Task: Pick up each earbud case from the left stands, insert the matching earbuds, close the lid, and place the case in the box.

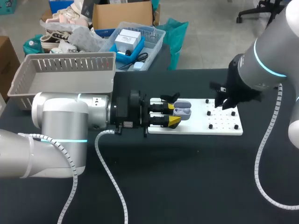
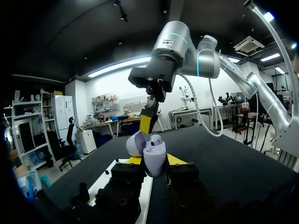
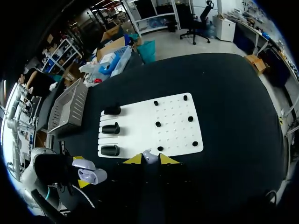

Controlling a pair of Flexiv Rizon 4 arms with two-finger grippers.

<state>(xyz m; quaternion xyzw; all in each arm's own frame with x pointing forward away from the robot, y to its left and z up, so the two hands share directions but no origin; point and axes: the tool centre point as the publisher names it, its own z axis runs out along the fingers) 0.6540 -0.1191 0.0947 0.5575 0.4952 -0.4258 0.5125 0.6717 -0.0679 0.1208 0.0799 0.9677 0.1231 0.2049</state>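
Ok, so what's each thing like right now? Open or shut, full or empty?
earbud case: lid open, held up off the table
left gripper: shut on the earbud case
right gripper: shut on an earbud, up above the white board
stands: all three empty
box: nothing shows inside

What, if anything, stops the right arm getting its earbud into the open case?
Probably nothing, so yes. The left hand holds the case open toward the right hand, only board between them.
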